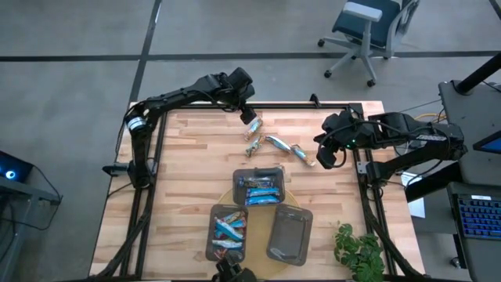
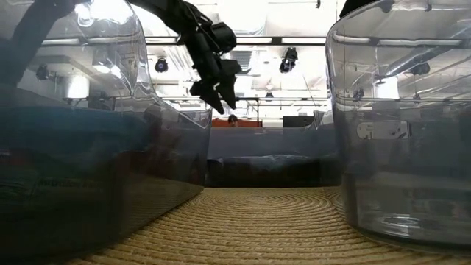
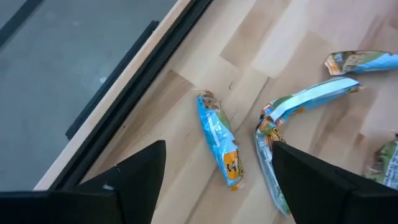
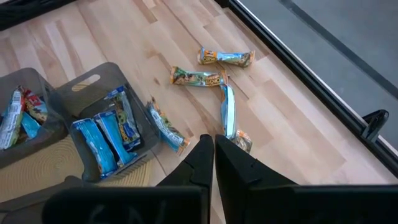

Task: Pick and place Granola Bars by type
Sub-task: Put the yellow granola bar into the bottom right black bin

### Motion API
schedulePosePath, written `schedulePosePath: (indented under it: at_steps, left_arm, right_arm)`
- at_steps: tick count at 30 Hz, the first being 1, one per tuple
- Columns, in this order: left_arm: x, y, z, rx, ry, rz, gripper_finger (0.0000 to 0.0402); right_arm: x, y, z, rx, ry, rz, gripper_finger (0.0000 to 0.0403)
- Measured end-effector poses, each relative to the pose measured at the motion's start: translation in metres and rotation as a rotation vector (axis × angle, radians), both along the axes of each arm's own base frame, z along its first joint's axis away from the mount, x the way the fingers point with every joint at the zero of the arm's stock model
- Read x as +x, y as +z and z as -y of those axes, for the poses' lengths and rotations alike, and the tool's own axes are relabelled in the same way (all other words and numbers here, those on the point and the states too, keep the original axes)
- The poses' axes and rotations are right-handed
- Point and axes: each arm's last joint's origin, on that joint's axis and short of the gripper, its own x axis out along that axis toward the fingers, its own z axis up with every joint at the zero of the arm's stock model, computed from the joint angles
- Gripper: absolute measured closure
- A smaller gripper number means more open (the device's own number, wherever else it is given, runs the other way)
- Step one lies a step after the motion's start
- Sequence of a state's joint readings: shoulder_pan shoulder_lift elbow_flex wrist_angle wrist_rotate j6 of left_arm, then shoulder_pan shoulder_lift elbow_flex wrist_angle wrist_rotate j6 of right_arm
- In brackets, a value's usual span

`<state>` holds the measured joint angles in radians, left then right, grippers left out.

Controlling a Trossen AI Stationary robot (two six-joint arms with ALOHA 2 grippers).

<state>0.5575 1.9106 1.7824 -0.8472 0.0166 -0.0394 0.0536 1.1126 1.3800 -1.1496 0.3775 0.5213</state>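
Note:
Several granola bars lie loose on the wooden table toward its far edge: a blue one [image 3: 219, 140] [image 1: 254, 125] nearest the edge, a blue-and-white one [image 3: 311, 99] and others [image 1: 274, 141] [image 1: 301, 153] to its right. My left gripper [image 1: 250, 117] [image 3: 219, 149] hovers open above the blue bar, its fingers either side of it and clear of it. More blue bars [image 4: 102, 140] lie in a grey tray [image 1: 258, 186]. Mixed bars fill a second tray [image 1: 227, 231]. My right gripper [image 1: 322, 160] [image 4: 214, 142] hangs shut over the table's right part, holding nothing.
A third grey tray [image 1: 288, 233] stands at the near right on a round woven mat [image 2: 265, 221]. A black frame rail [image 3: 124, 93] runs along the far edge just beyond the blue bar. A potted plant [image 1: 356, 251] sits at the near right corner.

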Motion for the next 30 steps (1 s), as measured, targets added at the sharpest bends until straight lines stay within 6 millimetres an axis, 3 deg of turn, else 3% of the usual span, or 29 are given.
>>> schedulePosePath:
  at_steps: [19,30]
  left_arm:
    - [0.026,-0.07,-0.012,-0.135,-0.009,-0.124,0.0129]
    - [0.03,-0.08,-0.008,-0.152,-0.031,-0.146,0.0129]
  right_arm:
    - [-0.001,-0.001,0.0,0.001,-0.002,-0.014,0.0394]
    - [-0.002,-0.002,0.0,0.001,-0.002,-0.031,0.0394]
